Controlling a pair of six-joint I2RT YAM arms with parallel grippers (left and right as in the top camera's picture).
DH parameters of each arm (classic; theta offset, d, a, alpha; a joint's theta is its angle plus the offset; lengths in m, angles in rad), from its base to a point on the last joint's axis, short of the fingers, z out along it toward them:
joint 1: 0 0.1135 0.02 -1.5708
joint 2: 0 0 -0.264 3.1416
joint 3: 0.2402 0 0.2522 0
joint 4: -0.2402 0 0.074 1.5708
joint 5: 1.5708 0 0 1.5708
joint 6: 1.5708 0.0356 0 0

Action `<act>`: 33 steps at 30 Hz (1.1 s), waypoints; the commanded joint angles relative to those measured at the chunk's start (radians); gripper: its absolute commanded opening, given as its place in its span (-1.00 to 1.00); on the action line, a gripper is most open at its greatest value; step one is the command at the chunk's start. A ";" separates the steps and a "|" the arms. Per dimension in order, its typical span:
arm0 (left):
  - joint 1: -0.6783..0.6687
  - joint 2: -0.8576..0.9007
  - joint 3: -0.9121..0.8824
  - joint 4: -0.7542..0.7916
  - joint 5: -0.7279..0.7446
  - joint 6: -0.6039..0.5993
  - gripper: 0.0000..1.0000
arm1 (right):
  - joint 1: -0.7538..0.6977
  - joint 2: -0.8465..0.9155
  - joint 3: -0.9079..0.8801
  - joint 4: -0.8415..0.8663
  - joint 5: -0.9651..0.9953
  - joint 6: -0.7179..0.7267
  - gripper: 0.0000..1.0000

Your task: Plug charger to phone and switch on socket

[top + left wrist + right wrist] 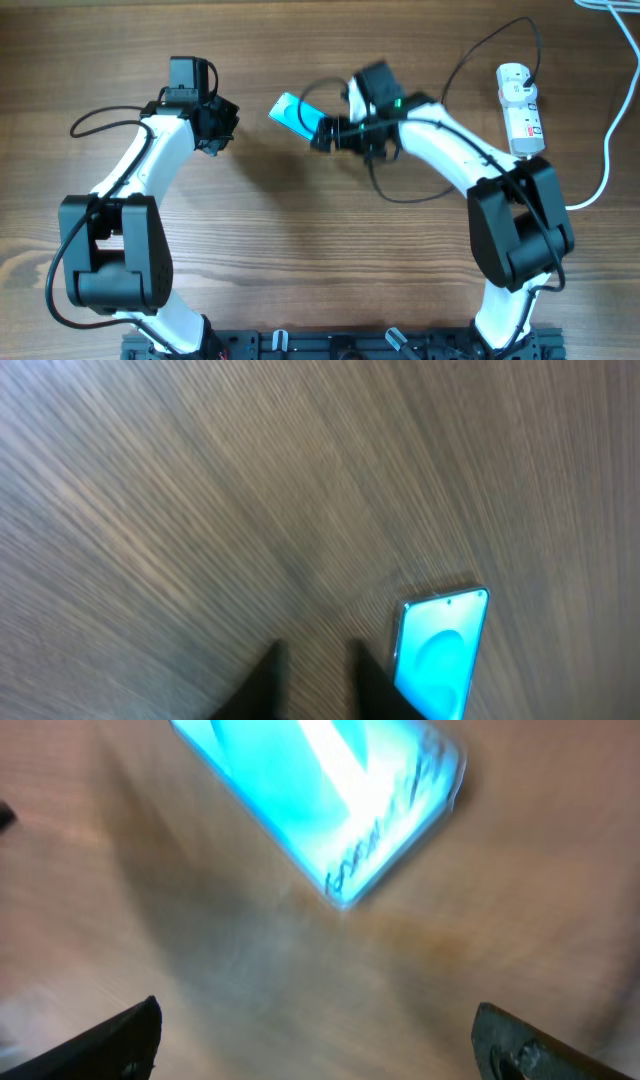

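Observation:
The phone [293,115], teal-faced, lies tilted on the wood table at centre back. It also shows in the left wrist view [440,655] and, blurred, in the right wrist view [320,790]. My right gripper [322,132] is open and empty, just right of the phone, with its fingers [315,1040] spread wide short of the phone's end. My left gripper [218,125] is left of the phone, its fingers [315,680] nearly together with nothing between them. The charger's black cable [470,55] loops from the white socket [523,115] at far right past the right arm. I cannot make out its plug tip.
The socket's thick white cord [608,150] runs down the right edge of the table. A slack loop of black cable [400,198] lies under the right arm. Bare wood lies between the arms and in front.

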 commanded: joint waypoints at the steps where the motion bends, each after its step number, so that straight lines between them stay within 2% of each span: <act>1: 0.001 0.000 -0.003 0.003 -0.046 0.097 0.12 | -0.005 0.006 0.160 0.049 0.133 -0.202 0.99; 2: 0.000 0.000 -0.003 0.003 -0.044 0.130 0.35 | -0.006 0.006 0.159 0.102 0.124 -0.209 0.94; 3: 0.000 0.000 -0.003 0.004 -0.042 0.158 0.61 | -0.006 0.011 0.152 0.148 0.099 -0.296 0.73; 5: 0.000 0.000 -0.003 0.010 -0.030 0.199 0.81 | -0.001 0.049 0.149 0.177 0.081 -0.387 0.64; 7: 0.000 0.000 -0.003 0.032 0.013 0.233 0.78 | 0.006 0.110 0.149 0.198 0.080 -0.416 0.86; 9: -0.007 0.000 -0.003 0.062 0.070 0.278 0.77 | 0.027 0.214 0.149 0.247 0.080 -0.463 0.96; 13: -0.031 0.008 -0.003 0.092 0.070 0.278 0.85 | 0.029 0.285 0.149 0.271 0.022 -0.459 0.96; 16: -0.058 0.042 -0.003 0.136 0.070 0.277 0.82 | 0.029 0.287 0.149 0.174 -0.116 -0.426 0.93; 20: -0.079 0.099 -0.003 0.191 0.077 0.274 0.76 | 0.036 0.286 0.149 0.047 -0.158 -0.355 0.92; 25: -0.080 0.140 -0.003 0.236 0.133 0.274 0.71 | 0.059 0.287 0.149 -0.094 -0.250 -0.354 0.91; 27: -0.084 0.148 -0.003 0.256 0.167 0.275 0.62 | 0.071 0.286 0.149 -0.127 -0.250 -0.312 0.89; 29: -0.099 0.150 -0.003 0.270 0.179 0.284 0.62 | 0.072 0.286 0.149 -0.153 -0.236 -0.247 0.84; 30: -0.108 0.150 -0.003 0.280 0.180 0.320 0.64 | 0.072 0.286 0.149 -0.171 -0.212 -0.233 0.78; 33: -0.153 0.150 -0.001 0.319 0.180 0.438 0.72 | 0.061 0.265 0.150 -0.199 -0.040 -0.225 0.78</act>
